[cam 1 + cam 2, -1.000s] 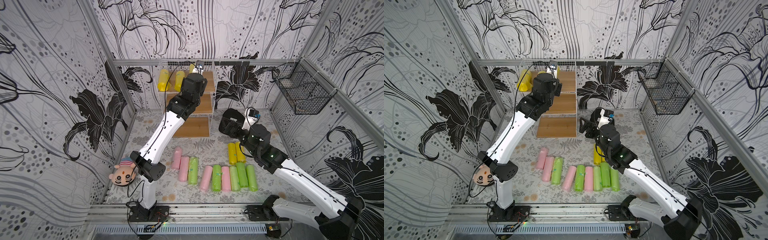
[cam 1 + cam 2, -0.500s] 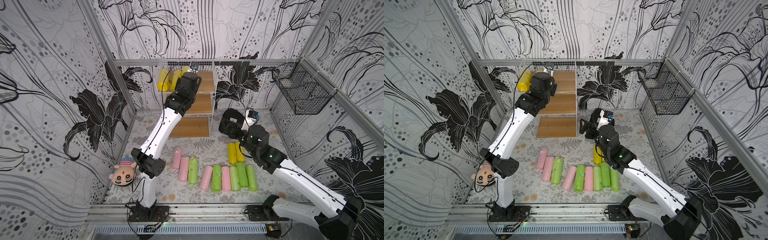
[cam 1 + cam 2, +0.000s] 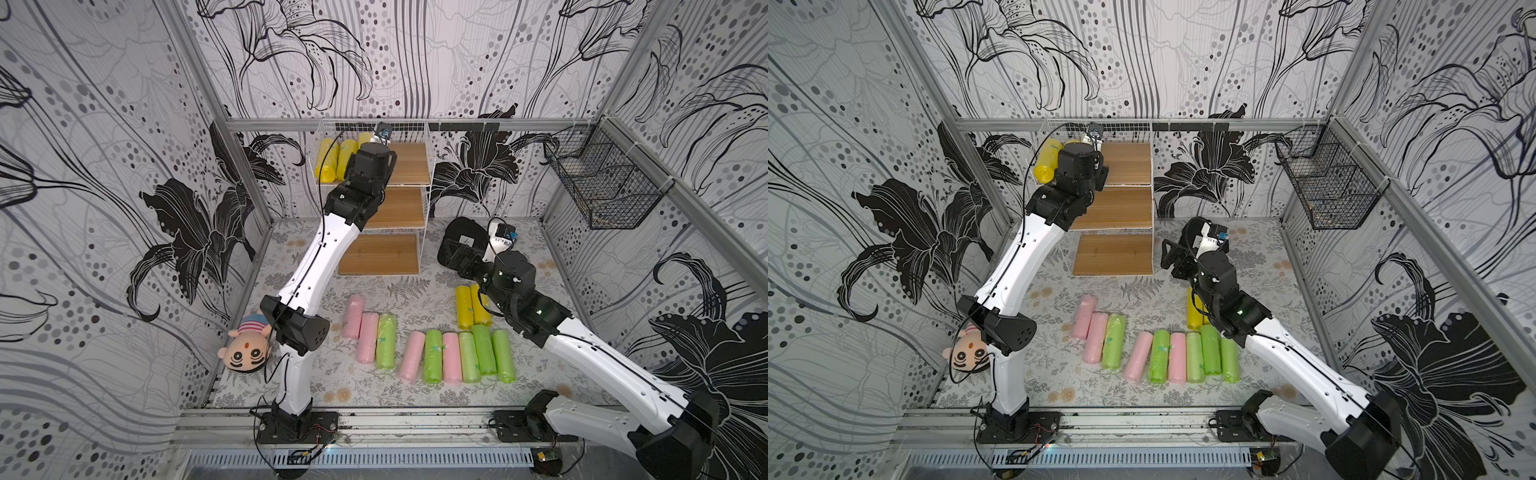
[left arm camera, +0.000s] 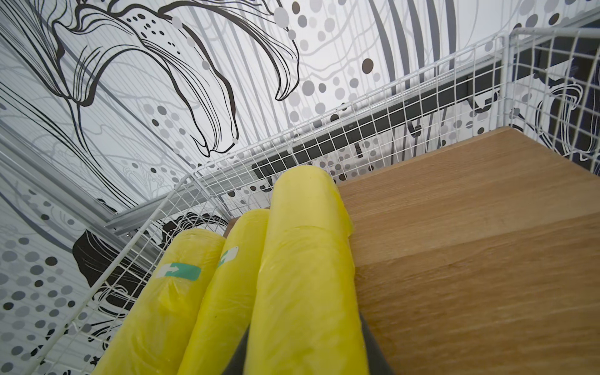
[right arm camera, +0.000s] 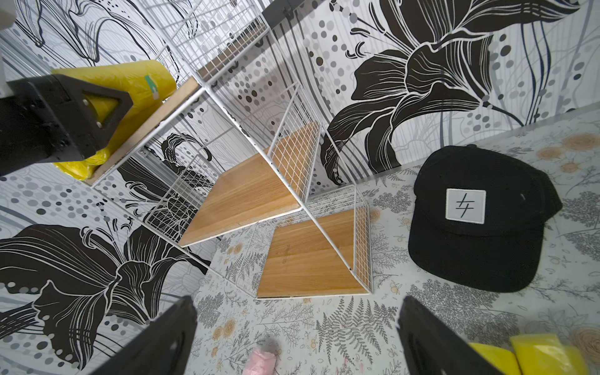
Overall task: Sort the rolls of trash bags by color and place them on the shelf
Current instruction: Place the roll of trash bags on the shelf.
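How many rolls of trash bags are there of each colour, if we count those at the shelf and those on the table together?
Yellow rolls: 5
Pink rolls: 4
Green rolls: 5
Total: 14

a robot lab test cell rather than a lived-in room: an aluminium frame (image 3: 274, 124) lined with black-and-white lily wallpaper (image 3: 415, 62), a front rail (image 3: 415, 424) with the left arm (image 3: 320, 257) and right arm (image 3: 602, 357) bolted to it, exposed wiring, a slotted cable duct (image 3: 415, 459), and a floral-covered table (image 3: 415, 286) holding odd props: a plush doll (image 3: 245, 353) and a black cap (image 5: 480, 220).
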Tool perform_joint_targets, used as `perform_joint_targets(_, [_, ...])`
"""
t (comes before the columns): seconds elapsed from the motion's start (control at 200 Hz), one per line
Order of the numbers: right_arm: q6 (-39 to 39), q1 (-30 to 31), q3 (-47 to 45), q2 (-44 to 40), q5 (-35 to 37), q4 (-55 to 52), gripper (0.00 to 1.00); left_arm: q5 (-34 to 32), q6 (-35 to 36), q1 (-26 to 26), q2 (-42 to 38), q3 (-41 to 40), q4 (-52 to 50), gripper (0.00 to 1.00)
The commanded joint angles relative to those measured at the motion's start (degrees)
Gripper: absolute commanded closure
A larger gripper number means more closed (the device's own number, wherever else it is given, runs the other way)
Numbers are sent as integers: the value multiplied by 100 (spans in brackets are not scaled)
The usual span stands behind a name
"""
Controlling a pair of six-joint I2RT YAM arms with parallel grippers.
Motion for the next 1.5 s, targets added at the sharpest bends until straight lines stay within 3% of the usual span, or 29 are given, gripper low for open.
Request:
perform_joint_targets(0.0, [120, -33, -112, -21, -16, 126, 0, 13, 105, 6, 53, 104, 212, 71])
perform_joint_targets(0.436, [229, -108, -180, -14, -89, 126, 0, -138, 393, -120, -6, 158, 381, 41])
perform_joint_targets(0.801, [206, -167, -139, 12, -152, 61, 0, -225, 654, -327, -157, 155, 645, 34])
perform_joint_targets(1.126, [-470, -255, 138, 301, -60, -833, 0, -506, 842, -570, -543, -72, 903, 30])
perform_joint_targets(1.217, [-669, -250, 192, 428, -133, -989, 0, -466, 645, -591, -814, -316, 797, 30])
perform_joint_targets(1.327, [-1004, -256, 256, 579, -256, -1148, 0, -158, -127, -607, -1338, -844, 298, 30])
perform_joint_targets(1.497, [-1471, -250, 258, 702, -188, -1305, 0, 979, -1293, -611, -2686, -2798, 346, 31])
